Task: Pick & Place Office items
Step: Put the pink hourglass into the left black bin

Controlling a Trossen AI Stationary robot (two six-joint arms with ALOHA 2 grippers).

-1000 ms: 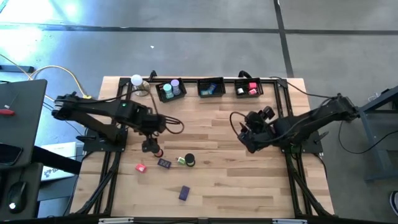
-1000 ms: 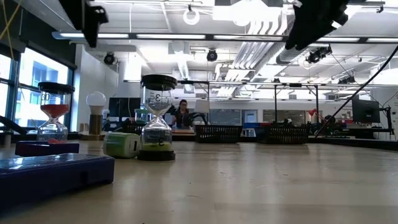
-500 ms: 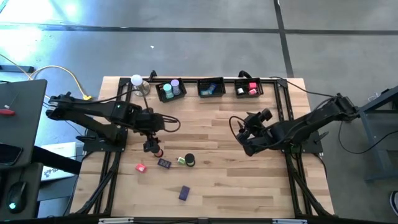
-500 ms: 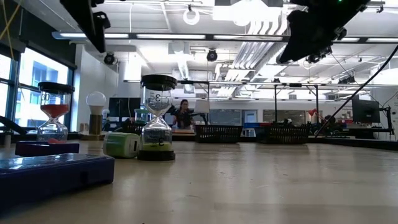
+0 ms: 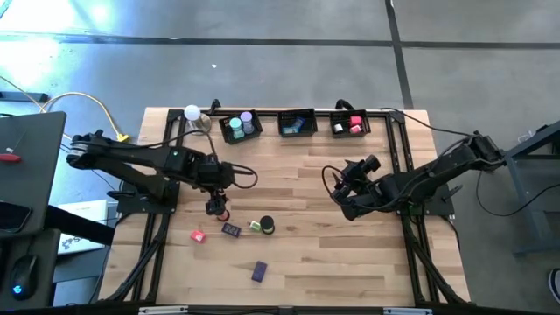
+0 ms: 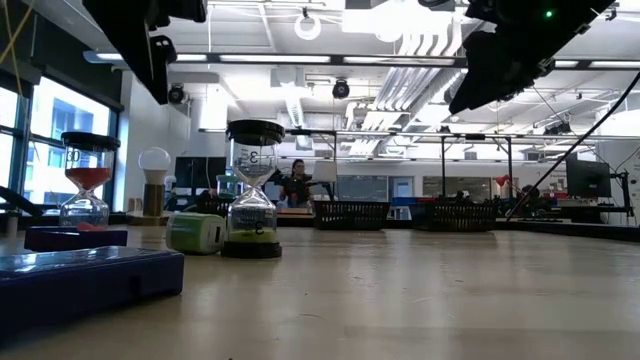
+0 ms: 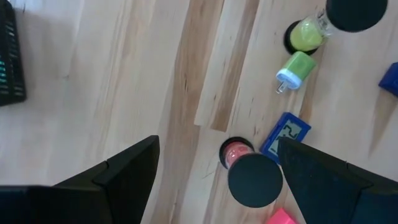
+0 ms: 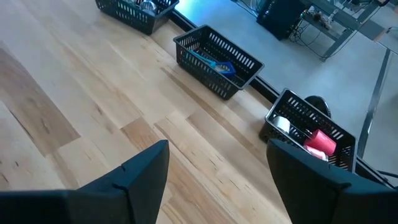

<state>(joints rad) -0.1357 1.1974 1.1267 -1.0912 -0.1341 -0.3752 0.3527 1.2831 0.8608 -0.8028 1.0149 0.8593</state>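
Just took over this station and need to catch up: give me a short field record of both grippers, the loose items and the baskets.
left gripper: open, over the red sand timer, nothing held
right gripper: open, empty, above bare wood right of centre
loose items: red sand timer, green sand timer, green sharpener, blue block, pink block, purple block
baskets: three along the far edge, each already holding items

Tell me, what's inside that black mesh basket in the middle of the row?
Inside the middle black mesh basket lies a flat blue item with a yellowish spot. Anything beneath it or behind the basket walls is hidden.
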